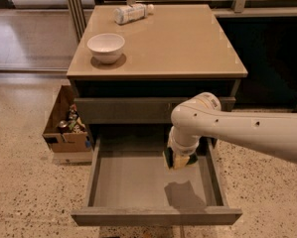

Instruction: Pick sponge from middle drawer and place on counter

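Observation:
The middle drawer [138, 182] stands pulled out, its grey inside bare. My gripper [180, 160] hangs over the drawer's right side, shut on the sponge [177, 159], whose dark green face and pale yellow layer show below the white wrist. The sponge is held above the drawer floor and casts a shadow on it. The tan counter [178, 43] is the cabinet's top, above and behind the gripper.
A white bowl [106, 47] sits on the counter's left side and a plastic bottle [132, 13] lies at its back edge. A cardboard box [66, 128] with cans stands on the floor left of the cabinet. A closed drawer front [123, 110] is above the open drawer.

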`<state>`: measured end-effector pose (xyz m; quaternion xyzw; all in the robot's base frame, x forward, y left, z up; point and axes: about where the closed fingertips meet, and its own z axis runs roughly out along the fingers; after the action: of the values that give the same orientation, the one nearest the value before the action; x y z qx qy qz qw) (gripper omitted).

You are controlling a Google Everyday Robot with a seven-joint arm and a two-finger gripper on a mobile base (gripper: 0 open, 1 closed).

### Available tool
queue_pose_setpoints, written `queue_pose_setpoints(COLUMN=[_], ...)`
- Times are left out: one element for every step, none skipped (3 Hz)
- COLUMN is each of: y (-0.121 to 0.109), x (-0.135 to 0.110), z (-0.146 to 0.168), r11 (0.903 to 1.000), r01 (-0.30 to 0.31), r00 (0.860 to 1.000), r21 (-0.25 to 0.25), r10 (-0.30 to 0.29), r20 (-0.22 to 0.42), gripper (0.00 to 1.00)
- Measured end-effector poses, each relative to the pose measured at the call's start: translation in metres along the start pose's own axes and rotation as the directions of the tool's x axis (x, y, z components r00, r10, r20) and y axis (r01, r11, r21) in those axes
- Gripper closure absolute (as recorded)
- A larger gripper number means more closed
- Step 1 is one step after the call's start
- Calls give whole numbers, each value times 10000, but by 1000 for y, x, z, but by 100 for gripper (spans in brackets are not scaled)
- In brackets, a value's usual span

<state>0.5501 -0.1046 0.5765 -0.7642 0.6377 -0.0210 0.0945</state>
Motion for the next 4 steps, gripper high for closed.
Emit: queue_pose_setpoints(y=[-4,-18,-28,-39], x=[0,-4,-8,-7], z=[-13,-47,-75,-107], r11=[9999,9987,9971,9961], r01=[145,386,617,730], r00=[9996,9980,9961,9940], r21=[65,347,444,503], r10=[-143,-368,-588,-686], r20=[-240,-511,-655,-849], gripper=[100,100,100,100])
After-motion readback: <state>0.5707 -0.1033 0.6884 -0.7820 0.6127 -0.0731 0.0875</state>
